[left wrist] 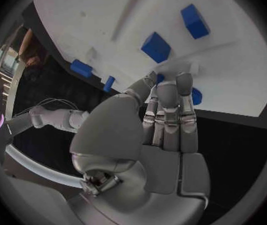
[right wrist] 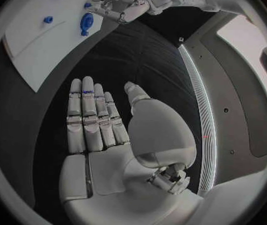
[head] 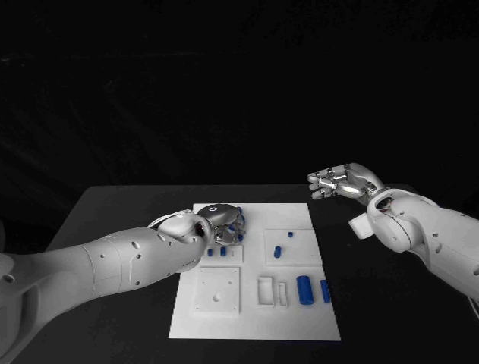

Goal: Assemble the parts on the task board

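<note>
- The black table (head: 119, 220) carries everything; it shows bare to either side of the plate.
- The task board (head: 256, 322), a white plate, lies in the middle of the table with its long side running away from the robot.
- The left arm (head: 97, 262) comes in low across the table's near left part and covers the board's left edge about halfway up.
- The right arm (head: 442, 239) rises off the board's right side, clear of the plate.
- The left hand (head: 209, 221) is over the board's far left corner. In the left wrist view its fingers (left wrist: 171, 115) lie close together, stretched toward the white surface, tips right by a small blue part (left wrist: 195, 96). Whether they touch or hold it I cannot tell.
- The right hand (head: 343, 182) is raised beyond the board's far right corner, well apart from the parts. In the right wrist view its fingers (right wrist: 90, 115) are straight and side by side, thumb out, nothing in them.
- A white inset block (head: 217, 290) sits at the board's near left.
- Two blue cylinders (head: 305, 290) lie near the board's near right edge, beside a white slot.
- Small blue parts (head: 223, 251) lie just beside the left hand, partly hidden by it; two more blue pieces (head: 276, 251) sit right of the board's middle.
</note>
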You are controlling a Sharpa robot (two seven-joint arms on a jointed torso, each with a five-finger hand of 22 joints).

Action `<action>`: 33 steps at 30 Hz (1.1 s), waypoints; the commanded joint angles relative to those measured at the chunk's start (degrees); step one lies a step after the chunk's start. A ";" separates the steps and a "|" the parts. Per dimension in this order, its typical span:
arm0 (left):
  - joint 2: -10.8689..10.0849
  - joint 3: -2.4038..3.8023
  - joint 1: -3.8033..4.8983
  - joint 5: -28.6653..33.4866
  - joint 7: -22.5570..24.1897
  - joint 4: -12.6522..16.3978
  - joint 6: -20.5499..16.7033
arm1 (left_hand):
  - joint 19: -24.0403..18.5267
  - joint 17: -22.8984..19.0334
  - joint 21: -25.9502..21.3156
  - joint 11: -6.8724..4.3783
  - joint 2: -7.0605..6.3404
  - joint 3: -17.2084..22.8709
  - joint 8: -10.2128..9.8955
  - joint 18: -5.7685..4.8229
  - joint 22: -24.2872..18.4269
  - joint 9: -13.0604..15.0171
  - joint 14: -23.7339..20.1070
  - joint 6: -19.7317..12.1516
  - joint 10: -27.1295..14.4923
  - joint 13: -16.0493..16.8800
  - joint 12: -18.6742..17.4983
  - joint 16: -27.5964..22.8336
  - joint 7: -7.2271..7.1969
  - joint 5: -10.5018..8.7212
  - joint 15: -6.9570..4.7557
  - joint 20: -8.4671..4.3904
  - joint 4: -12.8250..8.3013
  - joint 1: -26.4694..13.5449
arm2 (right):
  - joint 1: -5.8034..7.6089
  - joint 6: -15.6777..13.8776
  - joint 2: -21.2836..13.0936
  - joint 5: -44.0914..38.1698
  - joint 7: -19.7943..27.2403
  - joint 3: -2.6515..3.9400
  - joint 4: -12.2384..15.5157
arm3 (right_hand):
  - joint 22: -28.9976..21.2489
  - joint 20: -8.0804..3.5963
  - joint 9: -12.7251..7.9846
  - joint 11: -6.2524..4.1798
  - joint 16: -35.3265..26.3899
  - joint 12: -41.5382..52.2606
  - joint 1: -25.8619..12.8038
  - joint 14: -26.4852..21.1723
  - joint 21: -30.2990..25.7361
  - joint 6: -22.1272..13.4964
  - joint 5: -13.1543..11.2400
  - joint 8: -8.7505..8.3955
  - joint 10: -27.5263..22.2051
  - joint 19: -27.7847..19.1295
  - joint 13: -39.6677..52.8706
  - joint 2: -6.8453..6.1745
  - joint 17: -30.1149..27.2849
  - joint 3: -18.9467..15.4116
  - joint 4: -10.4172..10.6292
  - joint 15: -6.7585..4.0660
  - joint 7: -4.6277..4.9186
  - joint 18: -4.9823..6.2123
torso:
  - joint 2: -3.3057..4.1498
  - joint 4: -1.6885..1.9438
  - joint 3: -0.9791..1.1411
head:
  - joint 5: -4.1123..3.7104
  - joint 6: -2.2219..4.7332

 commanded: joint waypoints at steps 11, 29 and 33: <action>0.78 0.03 -0.89 0.30 1.59 -1.19 0.92 | -0.40 -0.20 0.64 0.28 0.61 0.60 -0.27 0.66 1.12 -0.07 0.04 0.22 0.03 -0.05 -0.28 0.54 0.01 0.19 0.60 0.36 0.05 -0.50 | -0.02 0.30 0.09 0.07 0.50 0.02 0.26 | -0.04 -0.12 -0.08 0.03 -0.28 -0.11 -0.24 -0.48 -0.21 -0.22 0.25 -0.14 -0.47 -0.40 -0.04 0.35 0.02 0.20 -0.28 -0.08 -0.07 -0.13 | 0.00 0.00 0.04 | -0.24 -0.08; 0.99 0.04 -1.04 1.37 1.13 -1.57 0.65 | -0.17 -0.43 1.06 -0.74 2.28 -0.03 -0.19 0.18 1.08 0.01 0.39 2.59 3.12 0.00 -0.25 0.96 -0.33 0.35 -0.11 -0.25 0.96 -0.05 | -0.02 0.47 0.18 0.06 0.39 0.02 0.25 | -0.04 -0.12 -0.08 0.03 -0.28 -0.11 -0.24 -0.48 -0.21 -0.22 0.25 -0.14 -0.47 -0.40 -0.04 0.35 0.02 0.20 -0.28 -0.08 -0.07 -0.13 | -0.04 0.10 0.08 | -0.15 -0.43; 1.04 0.04 -1.04 1.40 1.05 -1.69 0.45 | -0.15 -0.48 1.27 -1.00 2.70 -0.28 -0.21 0.05 1.11 0.01 0.53 3.37 3.84 0.01 -0.25 0.99 -0.47 0.51 -0.29 -0.46 0.59 0.49 | -0.02 0.49 0.19 0.06 0.40 0.02 0.23 | -0.04 -0.12 -0.08 0.03 -0.28 -0.11 -0.24 -0.48 -0.21 -0.22 0.25 -0.14 -0.47 -0.40 -0.04 0.35 0.02 0.20 -0.28 -0.08 -0.07 -0.13 | -0.06 0.05 0.07 | -0.07 -0.38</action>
